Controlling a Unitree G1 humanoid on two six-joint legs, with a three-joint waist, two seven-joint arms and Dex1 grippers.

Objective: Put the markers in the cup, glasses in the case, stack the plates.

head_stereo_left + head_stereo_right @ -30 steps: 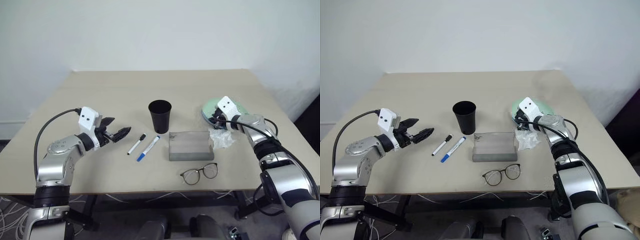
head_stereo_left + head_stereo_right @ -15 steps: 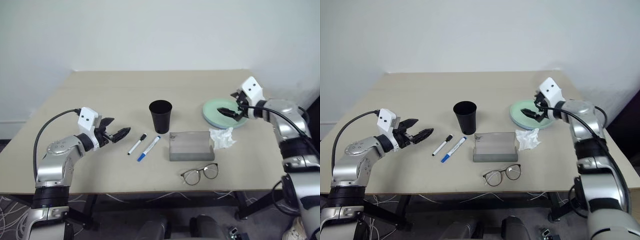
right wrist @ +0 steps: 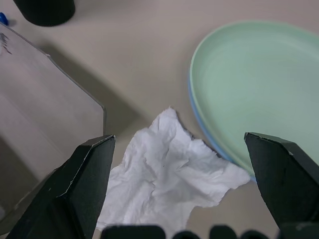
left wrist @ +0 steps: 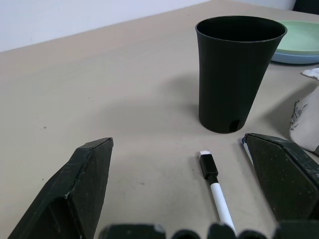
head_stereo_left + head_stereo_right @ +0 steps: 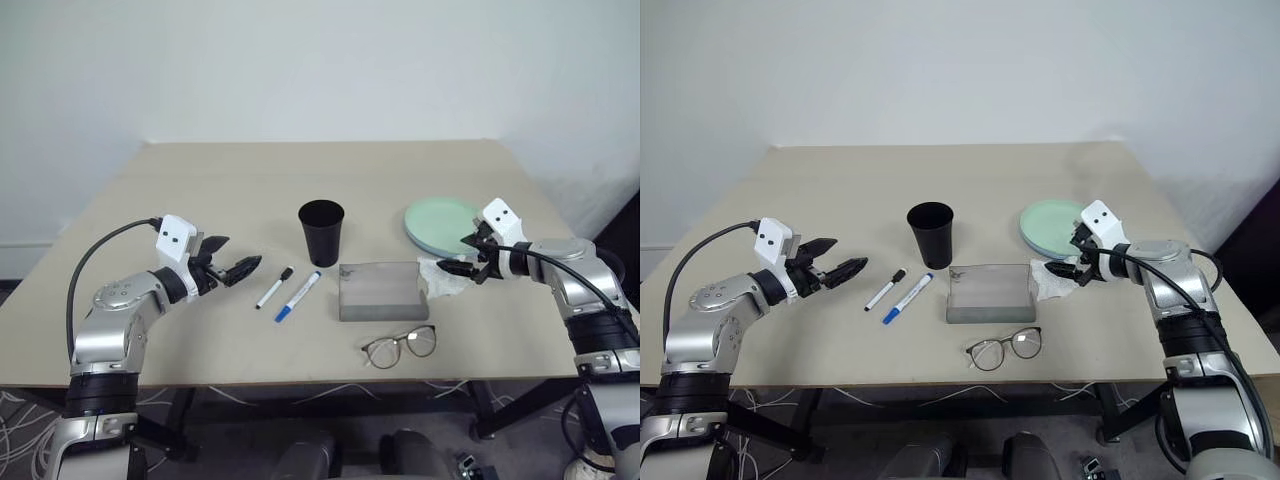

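The mint green plate lies on the light blue plate at the right of the table. The black cup stands upright at the centre. Left of the grey case lie two markers, one black-capped and one blue-capped. The glasses rest near the front edge. My left gripper hovers open and empty left of the markers, pointing at them and the cup. My right gripper is open and empty above the tissue, just in front of the plates.
A crumpled white tissue lies between the case and the plates, under my right gripper. The table's back half is bare tan surface. The table's right edge runs close behind my right arm.
My right gripper has opened wide and drawn back from over the plates toward the front, down to above the tissue. The left arm has stayed still.
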